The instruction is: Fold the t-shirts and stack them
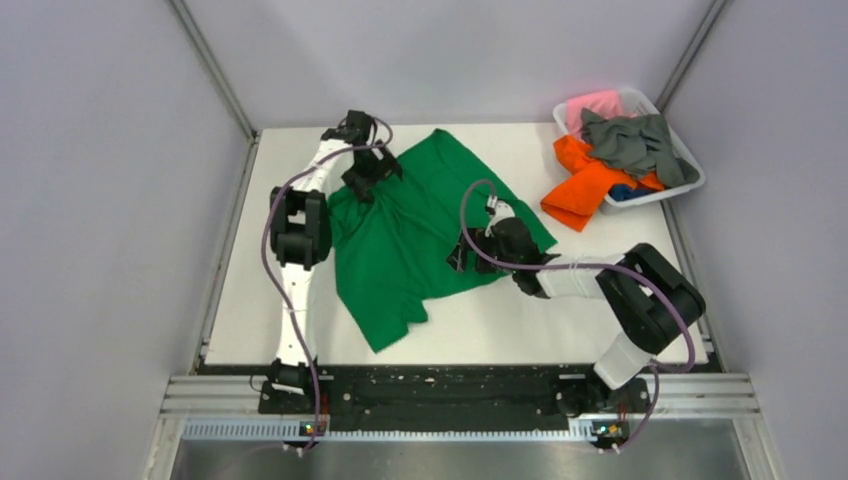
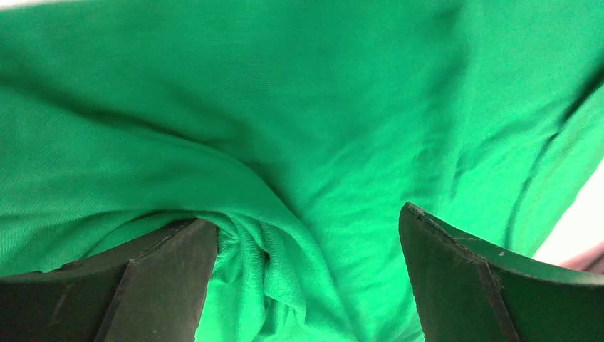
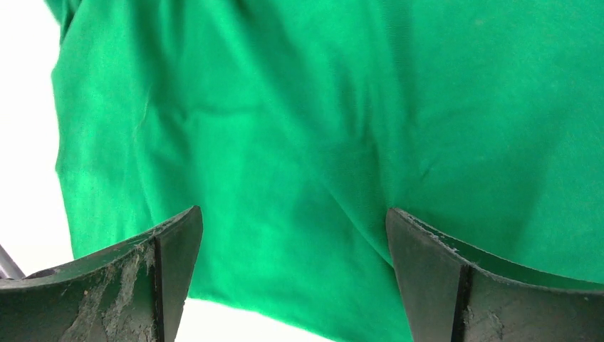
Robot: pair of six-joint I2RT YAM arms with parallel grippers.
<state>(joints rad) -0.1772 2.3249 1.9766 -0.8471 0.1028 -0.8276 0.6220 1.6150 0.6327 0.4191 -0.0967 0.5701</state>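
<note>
1. The green t-shirt [image 1: 405,245] lies spread but rumpled on the white table [image 1: 520,320], left of centre. One corner reaches toward the near edge, and the rest runs up to the far side.
2. My right gripper [image 3: 292,214] hangs over the shirt's right-hand part, the nearer of the two. Its jaws are spread wide with nothing between them but flat green cloth below. I cannot tell whether the fingertips touch it.
3. The right wrist view shows the shirt's edge under that gripper, with bare table past it on the left and near side.
4. My left gripper [image 2: 306,221] sits farther back, over the shirt's far left part. Its jaws are also fully apart and gripping nothing.
5. The left wrist view shows what the top view cannot: a ridge of cloth bunched up against one finger.
6. At the far right corner stands the white basket [image 1: 692,172]. In it are a pink t-shirt [image 1: 595,103] at the back and a grey t-shirt [image 1: 635,140] on top. A bit of a blue t-shirt [image 1: 622,192] shows at the near rim.
7. The orange t-shirt [image 1: 585,185] spills over the basket's near left rim onto the table, close to the green one.
</note>
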